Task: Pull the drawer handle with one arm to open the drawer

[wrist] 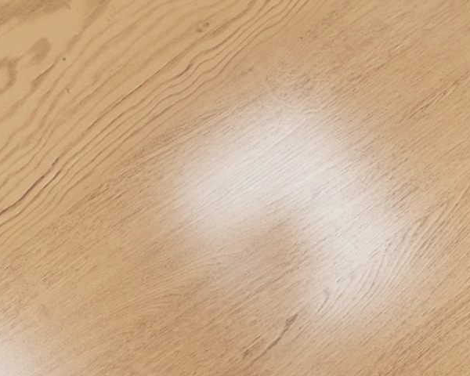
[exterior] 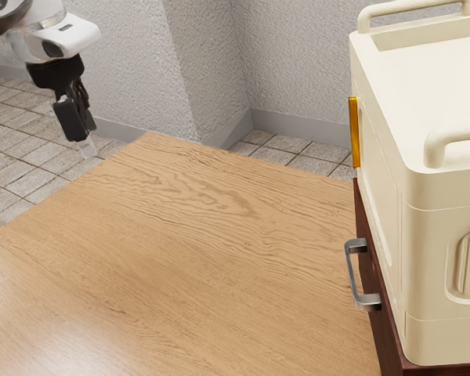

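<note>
- Framing the scene in the exterior view (clock positions from its centre): textured pale walls (exterior: 298,74), 12 o'clock, grey skirting along their foot.
- Tiled floor (exterior: 12,176): at 9 o'clock beyond the worktop (exterior: 180,258), another patch at 2 o'clock.
- Worktop: light wood, wavy grain, spread around 6 o'clock. Wrist view looks onto its grain, with pale glare patches.
- Cream case (exterior: 442,188): 3 o'clock, rounded corners, raised loops on top, ribbed oval recess in one side. Sits on the drawer unit (exterior: 388,337).
- Drawer unit: dark red-brown, 4 to 5 o'clock, partly hidden by the case.
- Arm (exterior: 51,39): comes in from 10 o'clock, white and grey hand shell above the black gripper (exterior: 88,147).
- Gripper: 10 o'clock, pointing down with a slight tilt, well apart from the handle (exterior: 349,274). Can't tell if it's wide or narrow.
- Handle (the task's thing): 4 o'clock, grey metal bracket, both ends meeting the drawer unit's face, bar standing off toward the exterior view's left.
- Yellow strip (exterior: 354,133): 2 o'clock, upright at the case's face, higher up than the handle.
</note>
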Robot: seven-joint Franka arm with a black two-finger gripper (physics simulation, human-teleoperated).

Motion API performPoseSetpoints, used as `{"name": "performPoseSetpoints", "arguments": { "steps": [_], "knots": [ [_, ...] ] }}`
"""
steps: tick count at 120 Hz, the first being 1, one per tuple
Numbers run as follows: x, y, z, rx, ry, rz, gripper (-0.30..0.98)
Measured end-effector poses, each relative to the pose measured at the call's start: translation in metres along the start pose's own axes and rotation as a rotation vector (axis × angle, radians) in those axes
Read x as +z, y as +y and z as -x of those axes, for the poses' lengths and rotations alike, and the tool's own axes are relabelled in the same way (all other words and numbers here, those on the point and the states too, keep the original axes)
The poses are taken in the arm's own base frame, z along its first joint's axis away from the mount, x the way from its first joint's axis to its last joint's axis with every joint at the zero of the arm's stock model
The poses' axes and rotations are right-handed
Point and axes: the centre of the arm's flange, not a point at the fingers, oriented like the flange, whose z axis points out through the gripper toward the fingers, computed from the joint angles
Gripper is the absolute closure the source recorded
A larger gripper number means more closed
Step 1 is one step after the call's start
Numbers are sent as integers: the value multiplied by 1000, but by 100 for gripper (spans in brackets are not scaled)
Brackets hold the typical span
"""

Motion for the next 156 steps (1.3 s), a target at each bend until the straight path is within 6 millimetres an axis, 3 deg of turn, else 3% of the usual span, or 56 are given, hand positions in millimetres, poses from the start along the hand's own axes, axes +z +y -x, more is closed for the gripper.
{"name": "performPoseSetpoints", "arguments": {
  "steps": [12,29,34,40,46,53,58,64,72,90,102,116,156],
  "knots": [
    [13,0,-18,14,-8,9,0],
    [16,10,-33,35,-5,10,0],
    [12,28,-44,75,0,9,0],
    [7,68,-47,155,-14,-1,0],
    [14,103,-54,251,-37,-9,0],
    [24,125,-38,331,-36,-25,0],
    [33,128,-25,374,-29,-42,0],
    [50,130,-23,440,-31,-58,0],
    [56,131,-25,522,-24,-98,0],
    [68,131,-55,821,58,-126,0],
    [92,122,-80,1015,86,-130,0],
    [96,129,-103,1226,140,-186,0],
    [127,133,-146,1543,465,-198,8]
  ]
}}
